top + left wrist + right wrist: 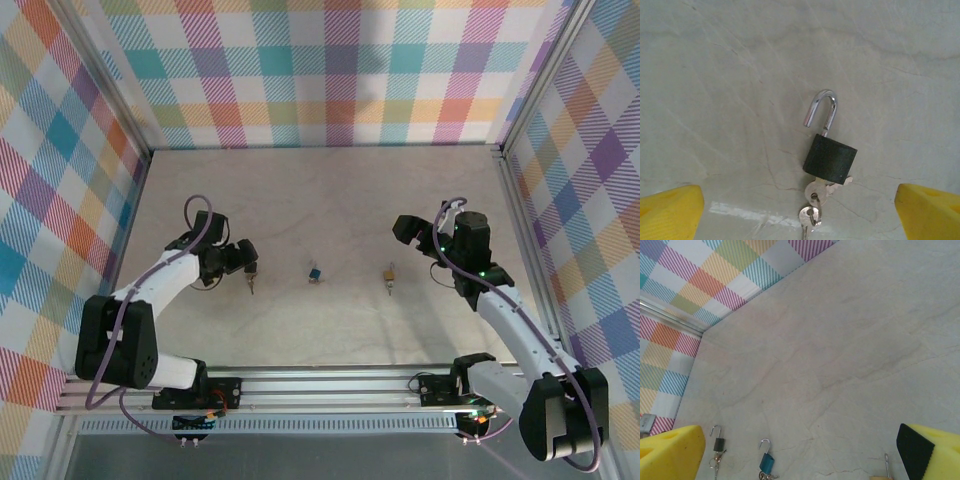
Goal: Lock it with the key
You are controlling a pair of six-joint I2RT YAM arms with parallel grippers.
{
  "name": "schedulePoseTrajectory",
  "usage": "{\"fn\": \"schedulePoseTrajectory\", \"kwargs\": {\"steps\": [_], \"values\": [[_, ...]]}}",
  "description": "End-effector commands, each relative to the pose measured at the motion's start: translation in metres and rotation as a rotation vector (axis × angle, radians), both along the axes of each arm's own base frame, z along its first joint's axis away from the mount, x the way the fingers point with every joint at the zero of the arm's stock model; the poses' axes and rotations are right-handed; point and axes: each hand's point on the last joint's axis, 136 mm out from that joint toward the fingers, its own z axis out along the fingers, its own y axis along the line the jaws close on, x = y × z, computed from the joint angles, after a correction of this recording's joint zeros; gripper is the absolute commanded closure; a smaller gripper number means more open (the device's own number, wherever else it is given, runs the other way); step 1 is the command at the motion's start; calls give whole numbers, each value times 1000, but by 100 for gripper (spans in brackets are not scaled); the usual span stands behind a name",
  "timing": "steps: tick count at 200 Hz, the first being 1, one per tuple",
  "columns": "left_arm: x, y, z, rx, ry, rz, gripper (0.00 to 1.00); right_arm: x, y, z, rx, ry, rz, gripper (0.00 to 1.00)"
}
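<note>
left gripper wide open, empty, by unlocked black padlock, left | right gripper wide open, empty

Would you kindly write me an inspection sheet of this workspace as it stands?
Surface: table, pale and veined.
Job's things: black padlock lying flat, shackle open, key in its base; blue padlock and brass padlock in a row with it.
Clutter: nothing seen.
Grippers: left gripper open, at the black padlock, not gripping it; right gripper open, beside the brass padlock, holding nothing.
Cables: purple cable looped along each arm.
Surroundings: plaid walls; aluminium rail at the near edge.
</note>
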Motion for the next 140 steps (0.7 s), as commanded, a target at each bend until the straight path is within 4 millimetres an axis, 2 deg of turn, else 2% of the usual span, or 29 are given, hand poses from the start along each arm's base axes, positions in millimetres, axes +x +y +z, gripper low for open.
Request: {"fn": "schedulePoseTrajectory", "kwargs": {"steps": [1,53,140], "values": [[18,-13,11,-44,-42,-39,4,-2,3,10,14,-27,11,1],[37,-21,3,-60,-36,-67,6,-5,7,15,19,-43,26,1],[48,-25,-11,-55,-15,-105,13,-6,8,15,20,-47,33,1]]}}
